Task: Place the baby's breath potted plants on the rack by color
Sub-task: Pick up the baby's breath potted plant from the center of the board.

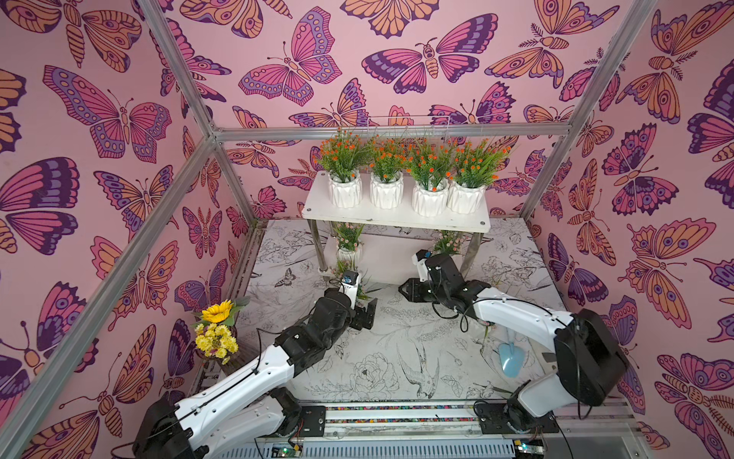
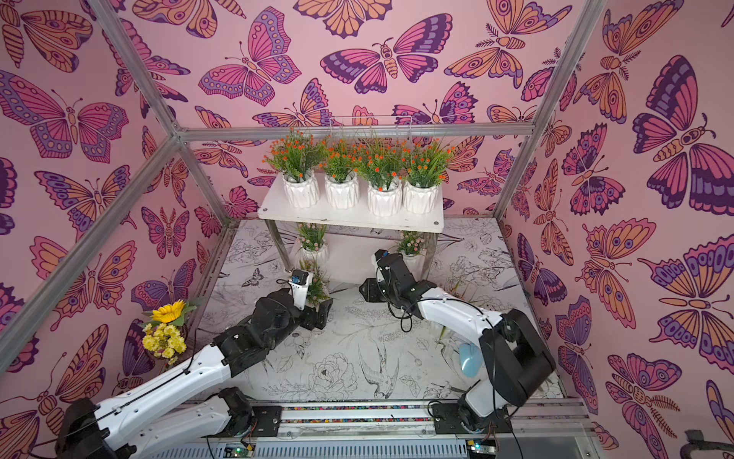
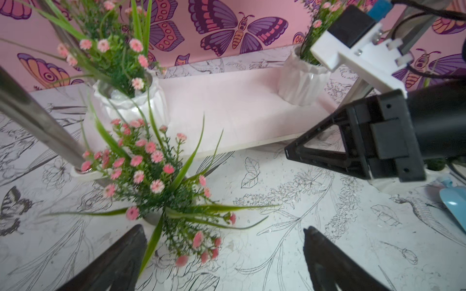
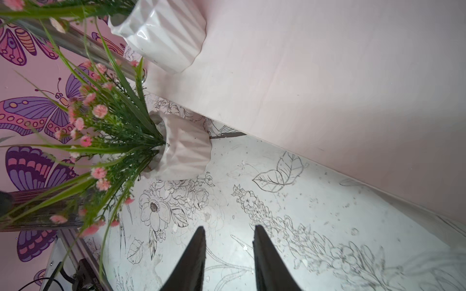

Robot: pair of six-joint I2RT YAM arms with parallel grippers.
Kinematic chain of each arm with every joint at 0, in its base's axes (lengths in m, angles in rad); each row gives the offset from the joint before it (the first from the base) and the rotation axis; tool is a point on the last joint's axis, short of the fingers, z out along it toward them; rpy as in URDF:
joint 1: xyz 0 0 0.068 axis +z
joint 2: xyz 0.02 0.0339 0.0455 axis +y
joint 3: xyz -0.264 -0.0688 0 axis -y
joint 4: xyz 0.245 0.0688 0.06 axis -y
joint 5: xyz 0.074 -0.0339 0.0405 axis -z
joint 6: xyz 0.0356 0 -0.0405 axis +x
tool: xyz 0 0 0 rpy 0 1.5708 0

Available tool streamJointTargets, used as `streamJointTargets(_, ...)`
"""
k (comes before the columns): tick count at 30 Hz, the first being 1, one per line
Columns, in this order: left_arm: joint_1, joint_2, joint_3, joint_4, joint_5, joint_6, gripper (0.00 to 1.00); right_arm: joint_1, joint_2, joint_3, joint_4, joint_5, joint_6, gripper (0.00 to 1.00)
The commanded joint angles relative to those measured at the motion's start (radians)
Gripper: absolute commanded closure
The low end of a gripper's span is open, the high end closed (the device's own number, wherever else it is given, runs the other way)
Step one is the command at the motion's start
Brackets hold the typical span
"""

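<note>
Tabletop [image 3: 327, 201]: pink plant [image 3: 156, 186] just beyond left pincer [image 3: 224, 228] (spread wide).

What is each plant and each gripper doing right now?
orange plants: four upright in a row on the rack's top shelf.
left pink plant: upright on the lower shelf.
right pink plant: upright on the lower shelf, partly hidden.
third pink plant: upright on the table by the rack, not held.
left gripper: wide open, empty, just before that plant.
right gripper: slightly open, empty.
sunflower vase: upright at the table's edge.
</note>
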Motion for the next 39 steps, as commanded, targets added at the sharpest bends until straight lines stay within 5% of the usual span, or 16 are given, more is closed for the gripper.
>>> streamJointTargets(1,0.008,-0.037,-0.028,-0.103,-0.085,-0.046,0.02,0.02,0.085,0.069,0.05,-0.015,0.015,0.66)
streamJointTargets(12,0.008,-0.174,-0.089,-0.224,-0.199,-0.125,0.0,0.085,0.282,0.26,0.046,-0.035,0.019,0.66)
streamJointTargets(39,0.011,-0.295,-0.125,-0.263,-0.192,-0.116,0.0,0.169,0.451,0.465,-0.084,0.031,-0.008,0.72)
